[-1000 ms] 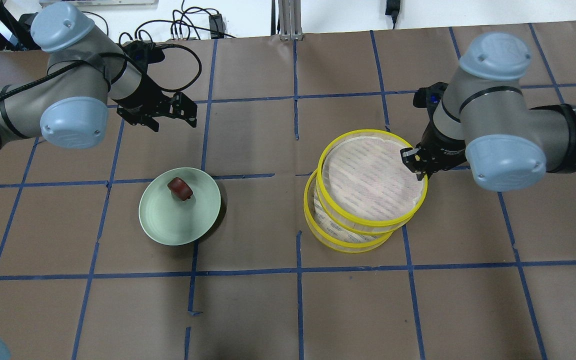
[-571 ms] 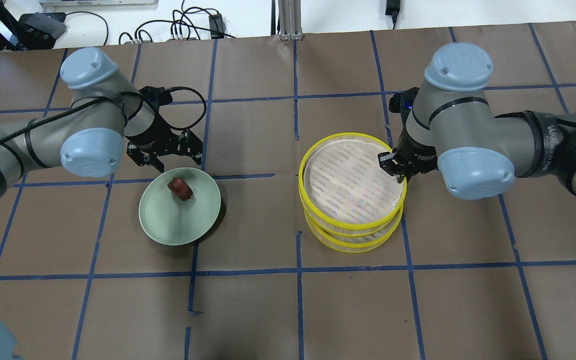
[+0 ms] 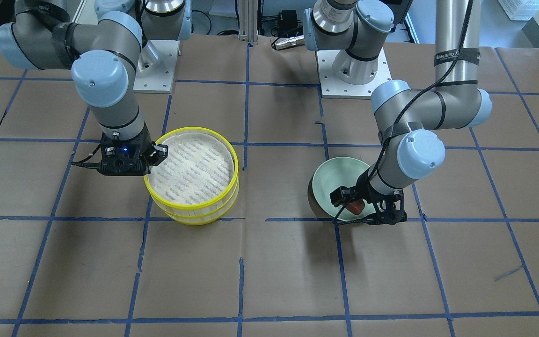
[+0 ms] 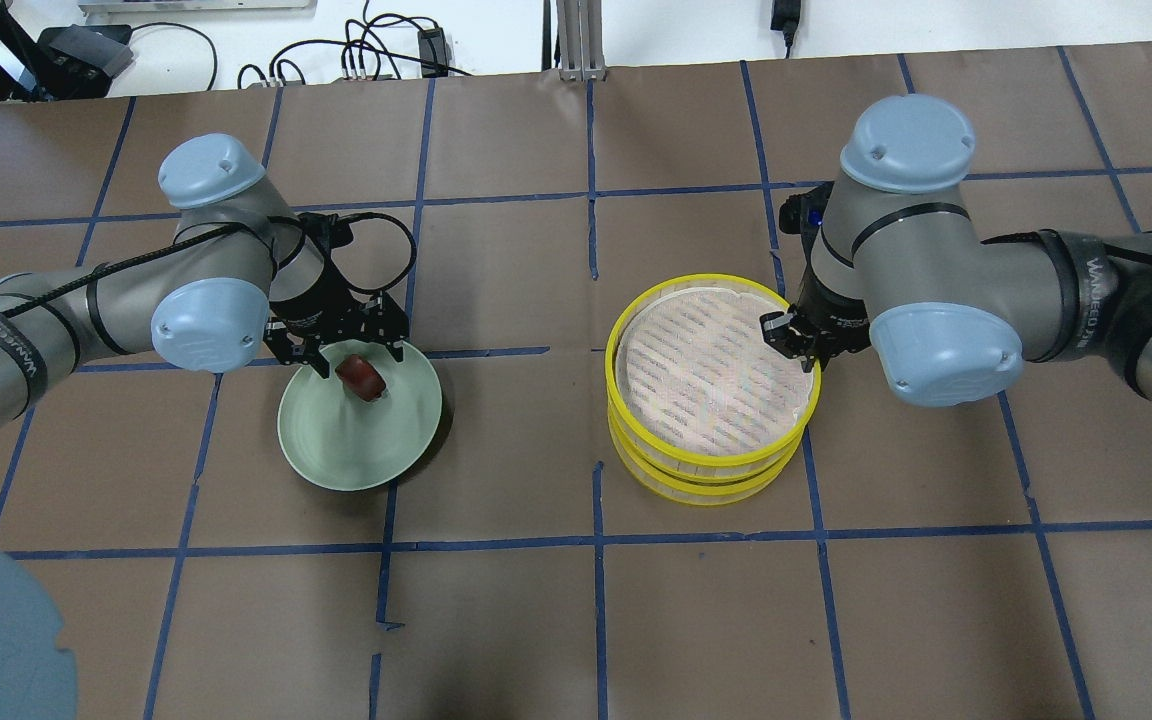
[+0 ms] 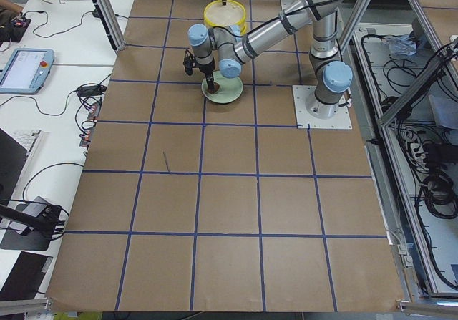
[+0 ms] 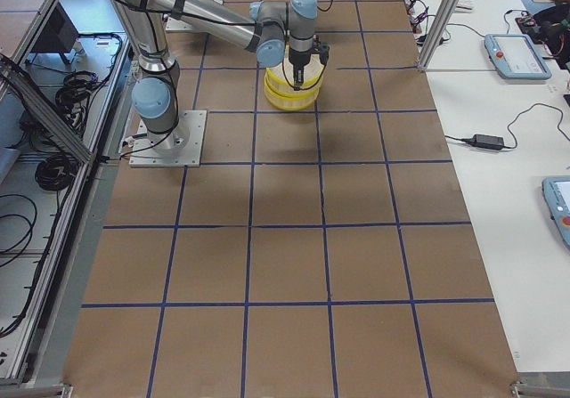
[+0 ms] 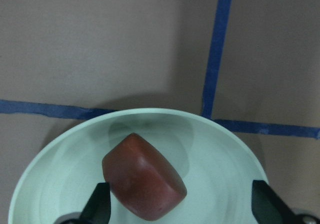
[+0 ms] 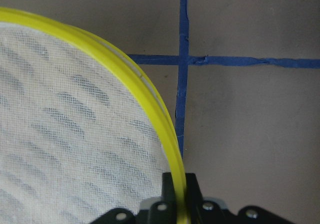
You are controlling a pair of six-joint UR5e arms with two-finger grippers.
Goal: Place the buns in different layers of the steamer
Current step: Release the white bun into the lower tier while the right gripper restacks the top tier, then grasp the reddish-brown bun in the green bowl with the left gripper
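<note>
Steamer is one stack again. A second ago the top tier hung skewed toward 1 o'clock off the lower tier. Now it sits square on it, with only the lower rims peeking out at 6 o'clock. The top liner is bare. No white bun shows in any view. My guess is it's already under the top tier, but I can't confirm that.

Pale green plate is at 9 o'clock from the steamer, well apart, and hasn't shifted.

Left gripper has dropped from beyond the plate's 11 o'clock rim and now sits low over the plate's 12 o'clock side. Its jaws are wide and it holds nothing. The fingers straddle the reddish-brown bun, one just beside it and the other with a clear gap.

Right gripper is narrow and pinches the top tier's yellow rim at 2 o'clock, one finger inside the rim and one outside.

The bun lies between the plate's centre and its 12 o'clock rim, untouched as far as I can tell. Likely step: the layer-one work looks done and the pick for the top tier is about to start. The right gripper has to clear the rim before the drop.
</note>
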